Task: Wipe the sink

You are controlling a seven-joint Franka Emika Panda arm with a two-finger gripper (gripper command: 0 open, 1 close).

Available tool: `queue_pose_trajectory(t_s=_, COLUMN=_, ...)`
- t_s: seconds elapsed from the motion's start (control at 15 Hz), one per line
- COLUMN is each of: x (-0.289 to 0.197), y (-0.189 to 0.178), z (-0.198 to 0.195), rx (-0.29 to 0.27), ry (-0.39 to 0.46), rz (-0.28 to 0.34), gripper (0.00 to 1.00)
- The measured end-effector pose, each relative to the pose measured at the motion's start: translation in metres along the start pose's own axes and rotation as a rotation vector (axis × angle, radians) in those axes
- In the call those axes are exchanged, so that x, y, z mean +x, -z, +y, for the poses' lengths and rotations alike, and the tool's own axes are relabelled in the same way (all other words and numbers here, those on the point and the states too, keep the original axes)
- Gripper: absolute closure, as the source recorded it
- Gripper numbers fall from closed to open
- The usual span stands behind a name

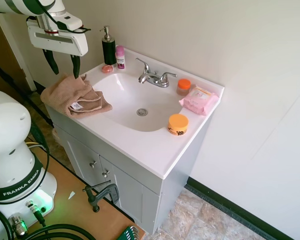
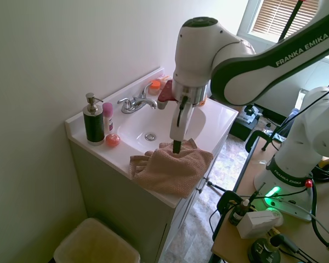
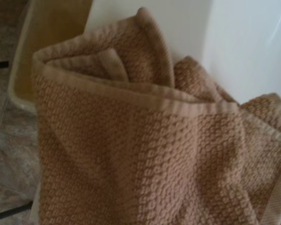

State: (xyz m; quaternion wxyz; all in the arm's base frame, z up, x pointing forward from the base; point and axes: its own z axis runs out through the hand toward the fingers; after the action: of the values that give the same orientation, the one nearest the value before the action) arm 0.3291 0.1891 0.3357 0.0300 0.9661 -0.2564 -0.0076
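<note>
Towel [image 1: 75, 95] is your landmark: a tan, waffle-textured cloth lying bunched on the counter [image 1: 145, 150], at the corner beside the sink [image 1: 135, 100], with one edge hanging over the counter's front. You see the gripper [image 1: 63, 64] directly above the towel, pointing down, its jaws spread apart and holding nothing. In the first exterior view the dark fingertips [image 1: 76, 65] hang just over the cloth; in the second exterior view the tip looks level with the towel's top fold, but you cannot tell whether it touches.

Sink: white oval basin set in the counter, just beside the towel, with a small round drain [image 1: 142, 112] at its bottom and a chrome faucet [image 1: 155, 77] on the far rim.

Other items relative to the towel:
- black soap dispenser [image 1: 108, 47] and pink bottle [image 1: 120, 57], behind it at the back edge of the counter
- small pink round object [image 1: 107, 69], just in front of those two
- orange-lidded jar [image 1: 178, 124], across the basin on the front rim
- pink wipes pack [image 1: 199, 100] and a smaller orange-capped jar [image 1: 183, 86], across the basin near the faucet

Wrist view: towel fills the picture, folds and hem sharp enough to read, white counter behind.
</note>
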Motion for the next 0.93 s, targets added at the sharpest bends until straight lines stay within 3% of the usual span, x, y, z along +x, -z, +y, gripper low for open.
queue_pose_trajectory(t_s=0.4, x=-0.005, y=-0.044, z=-0.011, rx=-0.008, ry=0.009, rz=-0.024, gripper=0.0)
queue_pose_trajectory(t_s=0.87, x=0.013, y=-0.09, z=-0.023, rx=-0.061, ry=-0.031, rz=-0.042, gripper=0.0)
queue_pose_trajectory(t_s=0.93, x=0.016, y=-0.092, z=-0.024, rx=-0.063, ry=-0.033, rz=-0.045, gripper=1.0)
